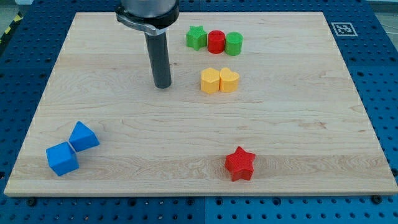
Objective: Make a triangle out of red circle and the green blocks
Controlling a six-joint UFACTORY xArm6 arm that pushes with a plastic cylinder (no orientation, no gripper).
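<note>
The red circle (pixel 216 42) sits near the view's top, in a row between a green star (pixel 196 38) on its left and a green round block (pixel 234 44) on its right; all three touch or nearly touch. My tip (pixel 162 85) rests on the board below and to the left of the green star, well apart from it and to the left of the yellow blocks.
Two yellow blocks (pixel 211 81) (pixel 229 80) sit side by side below the row. A red star (pixel 239 163) lies near the view's bottom. Two blue blocks (pixel 83 136) (pixel 62 158) lie at the bottom left. The wooden board (pixel 311 112) sits on a blue perforated table.
</note>
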